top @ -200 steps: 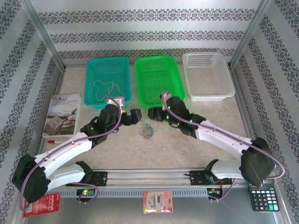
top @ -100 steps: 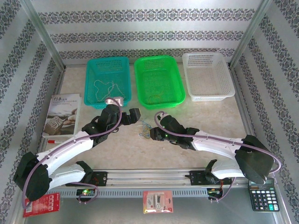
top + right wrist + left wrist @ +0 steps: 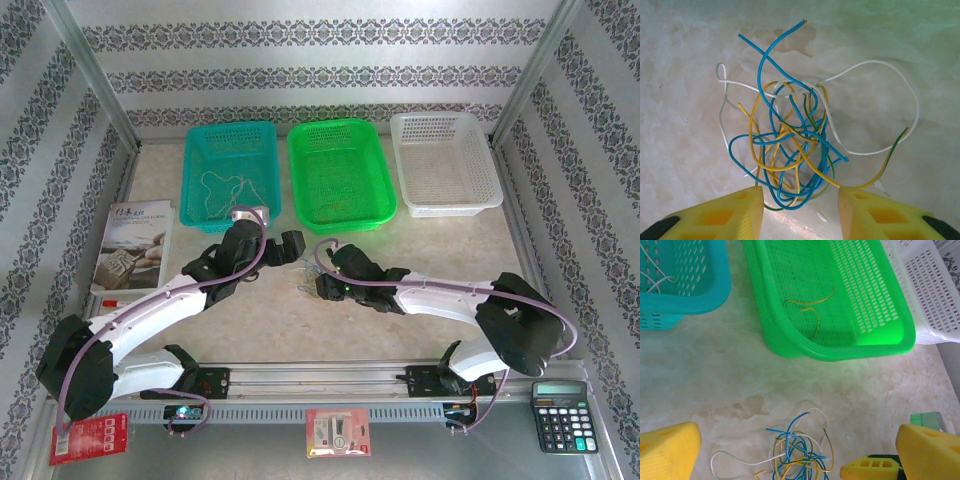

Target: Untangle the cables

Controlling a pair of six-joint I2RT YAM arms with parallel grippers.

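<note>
The cables lie on the counter just ahead of the right gripper, partly between its fingers, near the left gripper; 3 baskets stand beyond them.

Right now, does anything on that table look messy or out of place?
Yes: the cables, blue, yellow and white, lie knotted in one heap on the table, just ahead of the right gripper.
</note>
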